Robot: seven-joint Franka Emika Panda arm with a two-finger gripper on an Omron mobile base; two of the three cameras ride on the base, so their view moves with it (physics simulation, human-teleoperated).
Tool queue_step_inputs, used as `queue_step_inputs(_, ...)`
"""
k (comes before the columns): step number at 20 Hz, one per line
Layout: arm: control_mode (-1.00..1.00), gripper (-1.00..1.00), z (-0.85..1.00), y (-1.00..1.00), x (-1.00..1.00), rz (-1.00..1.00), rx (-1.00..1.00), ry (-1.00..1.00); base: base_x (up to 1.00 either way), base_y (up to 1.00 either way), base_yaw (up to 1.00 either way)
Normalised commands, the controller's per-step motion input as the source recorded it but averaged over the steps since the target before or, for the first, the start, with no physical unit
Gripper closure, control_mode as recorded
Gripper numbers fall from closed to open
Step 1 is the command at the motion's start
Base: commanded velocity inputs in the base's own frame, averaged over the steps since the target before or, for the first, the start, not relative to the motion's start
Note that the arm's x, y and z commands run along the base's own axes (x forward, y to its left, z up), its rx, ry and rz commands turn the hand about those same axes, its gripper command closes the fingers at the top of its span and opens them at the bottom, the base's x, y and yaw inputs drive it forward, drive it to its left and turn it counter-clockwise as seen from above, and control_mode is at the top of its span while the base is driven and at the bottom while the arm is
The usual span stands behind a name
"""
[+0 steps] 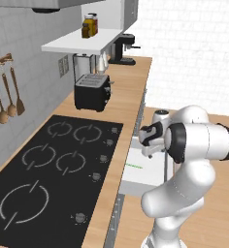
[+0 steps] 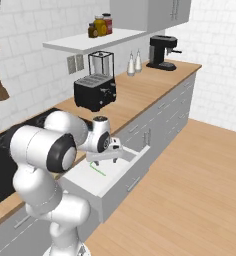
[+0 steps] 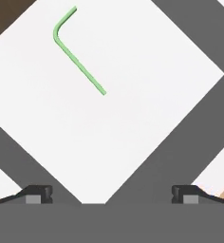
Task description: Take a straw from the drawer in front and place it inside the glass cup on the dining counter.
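Spread wide and empty, the fingers hover above the open drawer, where the straw lies diagonally, offset up-left.

Matt white drawer interior, smooth green straw, glossy black cooktop, wooden counter

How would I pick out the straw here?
Under the wooden counter, past the black cooktop, a drawer stands pulled out. On its white floor lies the straw: thin, bright green, bent near one end, the drawer's sole colour.
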Motion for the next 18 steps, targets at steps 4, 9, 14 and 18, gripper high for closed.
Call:
queue_step_inputs(4,-1.00,-1.00,-0.23,0.00,0.14,0.00,0.00,0.00,0.00,0.00,0.00)
queue_step_inputs(9,-1.00,-1.00,-0.22,0.00,0.11,0.00,0.00,0.00,0.00,0.00,0.00)
queue_step_inputs(14,-1.00,-1.00,-0.23,0.00,0.12,0.00,0.00,0.00,0.00,0.00,0.00)
queue_step_inputs(18,-1.00,-1.00,-0.23,0.00,0.04,0.00,0.00,0.00,0.00,0.00,0.00)
